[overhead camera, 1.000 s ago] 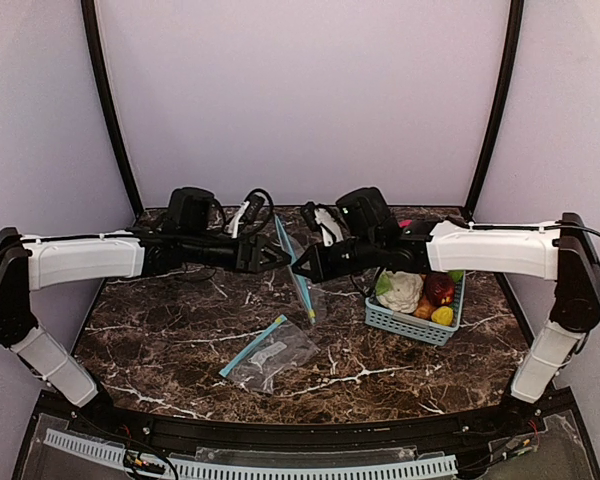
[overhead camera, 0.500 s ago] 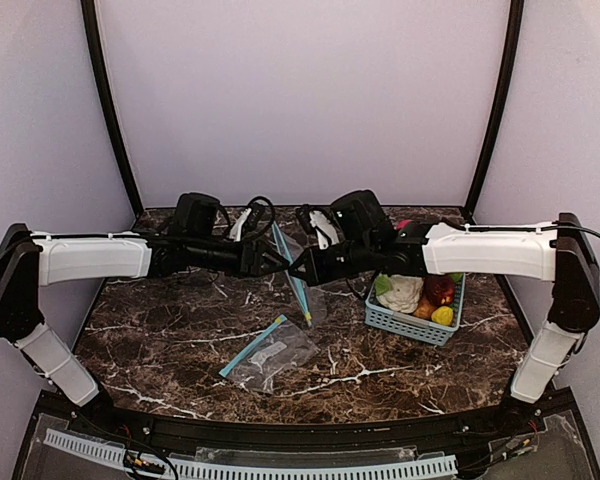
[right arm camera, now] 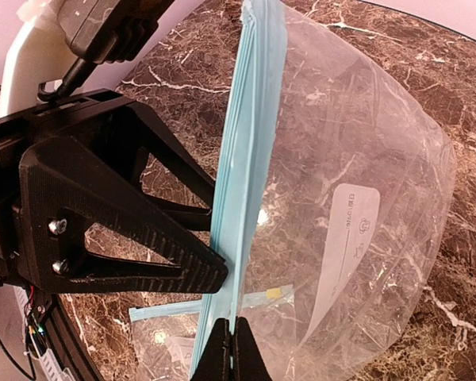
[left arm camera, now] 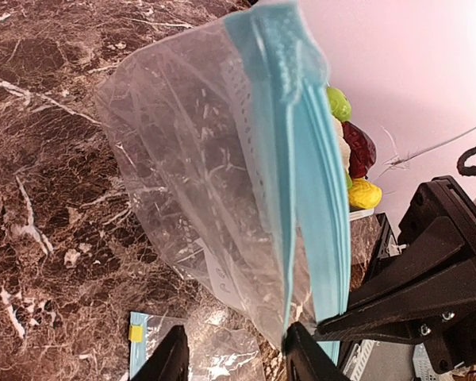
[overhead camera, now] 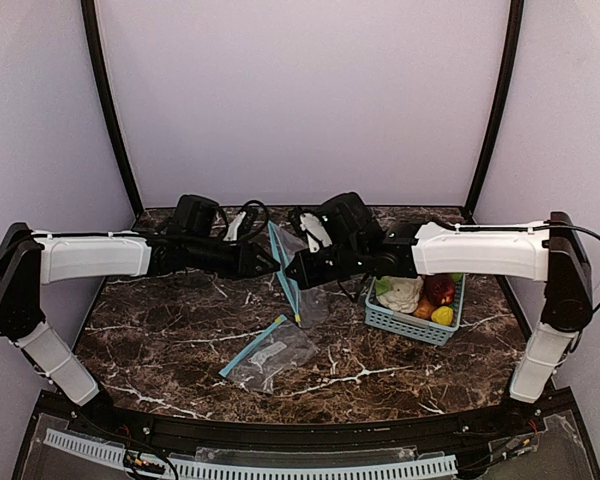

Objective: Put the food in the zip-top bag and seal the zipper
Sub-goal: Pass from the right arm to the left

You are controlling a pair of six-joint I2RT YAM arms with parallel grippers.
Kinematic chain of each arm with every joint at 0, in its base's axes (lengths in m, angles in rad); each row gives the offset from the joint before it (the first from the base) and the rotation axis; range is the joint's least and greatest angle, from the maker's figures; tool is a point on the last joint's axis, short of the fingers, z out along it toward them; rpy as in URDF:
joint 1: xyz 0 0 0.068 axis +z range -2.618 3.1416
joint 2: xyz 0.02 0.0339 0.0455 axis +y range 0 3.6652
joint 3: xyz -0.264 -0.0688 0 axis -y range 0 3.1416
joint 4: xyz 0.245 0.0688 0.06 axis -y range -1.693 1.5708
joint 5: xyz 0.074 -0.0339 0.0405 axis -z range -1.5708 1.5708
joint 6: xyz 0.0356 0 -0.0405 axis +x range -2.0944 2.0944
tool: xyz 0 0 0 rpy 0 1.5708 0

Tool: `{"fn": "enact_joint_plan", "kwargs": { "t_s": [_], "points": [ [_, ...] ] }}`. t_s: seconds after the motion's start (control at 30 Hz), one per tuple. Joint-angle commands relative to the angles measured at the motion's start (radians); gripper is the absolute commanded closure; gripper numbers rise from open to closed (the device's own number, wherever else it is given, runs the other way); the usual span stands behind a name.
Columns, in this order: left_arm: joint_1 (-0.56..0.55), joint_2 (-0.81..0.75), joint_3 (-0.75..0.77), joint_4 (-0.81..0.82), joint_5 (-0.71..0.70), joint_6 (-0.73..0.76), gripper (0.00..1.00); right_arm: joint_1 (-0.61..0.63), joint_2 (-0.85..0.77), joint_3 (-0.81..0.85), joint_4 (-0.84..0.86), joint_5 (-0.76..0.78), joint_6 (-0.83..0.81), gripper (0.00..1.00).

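A clear zip-top bag [overhead camera: 292, 275] with a blue zipper strip [right arm camera: 242, 182] hangs in the air between both arms. My right gripper [right arm camera: 232, 349] is shut on the strip's edge. My left gripper [left arm camera: 236, 357] is open, and the bag's lower edge lies against its right finger [left arm camera: 301, 353]. In the right wrist view the left fingers [right arm camera: 143, 262] reach the strip from the left. The food, a white cauliflower [overhead camera: 402, 292], a red apple [overhead camera: 439, 289] and a yellow piece [overhead camera: 442, 316], lies in the light-blue basket [overhead camera: 412, 326].
A second zip-top bag [overhead camera: 270, 352] lies flat on the marble table [overhead camera: 160, 340] below the held one. The basket stands at the right, under the right arm. Black frame posts [overhead camera: 110, 110] rise at both back corners.
My left gripper's jaws have narrowed around the bag's edge. Both grippers and the held bag have shifted slightly to the left. The food and the flat bag have not moved.
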Motion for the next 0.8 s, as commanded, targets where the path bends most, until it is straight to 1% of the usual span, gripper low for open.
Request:
{"fn": "enact_joint_plan", "kwargs": {
  "t_s": [0.0, 0.23, 0.3, 0.33, 0.43, 0.57, 0.77],
  "points": [
    [0.007, 0.009, 0.004, -0.042, -0.021, 0.008, 0.61, 0.027, 0.028, 0.054, -0.038, 0.065, -0.014, 1.00],
    [0.007, 0.022, 0.004, -0.014, 0.031, -0.006, 0.65, 0.059, 0.071, 0.115, -0.081, 0.136, -0.033, 1.00],
    [0.007, 0.024, 0.002, -0.004, 0.042, -0.012, 0.72, 0.065, 0.077, 0.123, -0.089, 0.146, -0.032, 1.00],
    [0.008, 0.023, 0.002, -0.006, 0.038, -0.012, 0.78, 0.065, 0.079, 0.125, -0.095, 0.157, -0.030, 1.00],
    [0.011, 0.022, 0.005, -0.037, 0.001, -0.005, 0.86, 0.066, 0.071, 0.125, -0.116, 0.216, -0.021, 1.00],
    [0.012, 0.014, 0.024, -0.124, -0.083, 0.029, 0.94, 0.065, 0.044, 0.116, -0.146, 0.317, -0.015, 1.00],
    [0.013, -0.019, 0.054, -0.212, -0.210, 0.105, 0.96, 0.066, -0.010, 0.093, -0.214, 0.508, 0.008, 1.00]
  ]
}}
